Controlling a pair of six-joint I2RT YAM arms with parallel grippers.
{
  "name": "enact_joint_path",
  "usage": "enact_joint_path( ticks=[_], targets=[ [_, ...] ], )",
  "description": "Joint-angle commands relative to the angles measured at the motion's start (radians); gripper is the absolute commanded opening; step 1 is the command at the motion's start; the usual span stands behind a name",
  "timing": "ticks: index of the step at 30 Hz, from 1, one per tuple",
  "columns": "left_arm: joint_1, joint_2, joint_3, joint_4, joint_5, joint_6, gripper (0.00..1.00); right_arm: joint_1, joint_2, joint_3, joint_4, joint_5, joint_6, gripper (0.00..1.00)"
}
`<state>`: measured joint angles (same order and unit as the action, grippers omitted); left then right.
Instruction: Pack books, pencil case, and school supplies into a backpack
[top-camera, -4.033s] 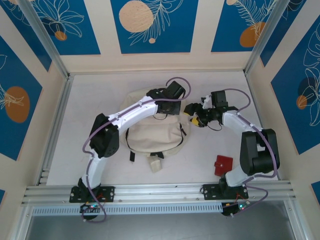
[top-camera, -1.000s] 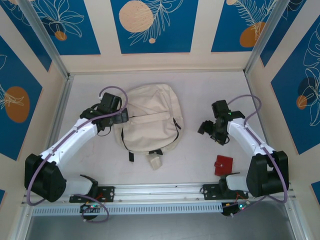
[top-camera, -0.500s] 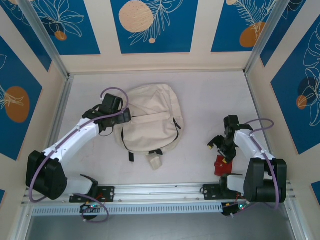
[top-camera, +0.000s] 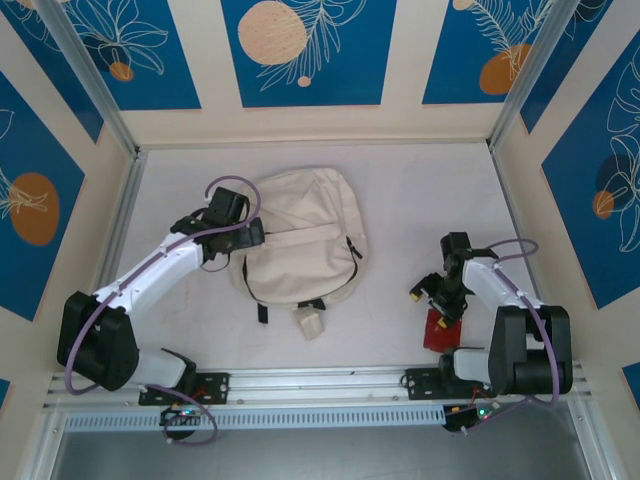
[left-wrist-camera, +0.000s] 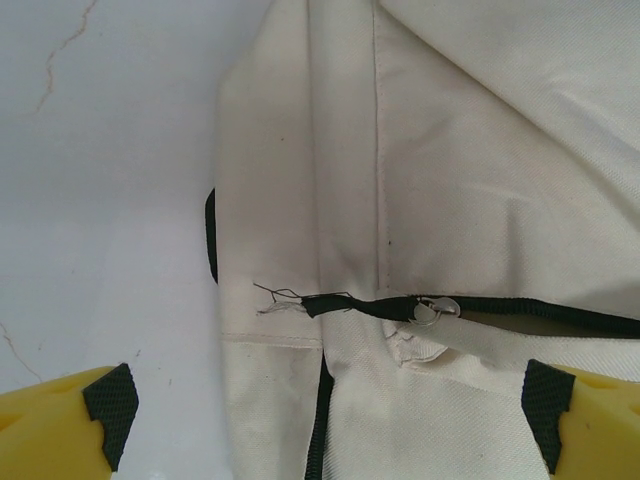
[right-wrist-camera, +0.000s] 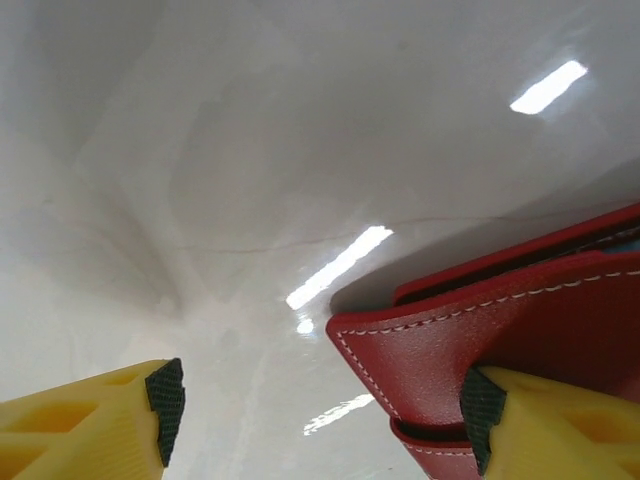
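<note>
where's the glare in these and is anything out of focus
Right wrist: bright streaks of glare on the glossy table, next to the red case, whose white stitching is sharp. Left wrist: soft even light, no glare, backpack fabric and zipper in focus. Top external: evenly lit, shadows faint, nothing blown out.

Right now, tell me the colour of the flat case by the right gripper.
The case is red with white edge stitching; clearest in the right wrist view.
</note>
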<state>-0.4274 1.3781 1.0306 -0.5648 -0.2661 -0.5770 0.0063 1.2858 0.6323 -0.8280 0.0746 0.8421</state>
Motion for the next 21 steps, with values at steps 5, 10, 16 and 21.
enact_joint_path(
  ticks=[5,10,16,21],
  targets=[
    [0.012,0.003,0.039,-0.033,0.001,-0.010,1.00,0.123,0.150,0.090,0.306,-0.181,0.005,0.74],
    [0.012,0.001,0.054,-0.049,0.004,-0.009,1.00,0.177,0.244,0.216,0.296,-0.184,-0.030,0.71],
    [0.012,-0.011,0.052,-0.053,0.007,-0.015,1.00,0.193,0.168,0.294,0.173,-0.040,-0.081,0.72],
    [0.012,0.000,0.057,-0.045,0.026,-0.015,1.00,0.142,0.115,0.285,0.102,0.057,-0.118,0.77]
  ],
)
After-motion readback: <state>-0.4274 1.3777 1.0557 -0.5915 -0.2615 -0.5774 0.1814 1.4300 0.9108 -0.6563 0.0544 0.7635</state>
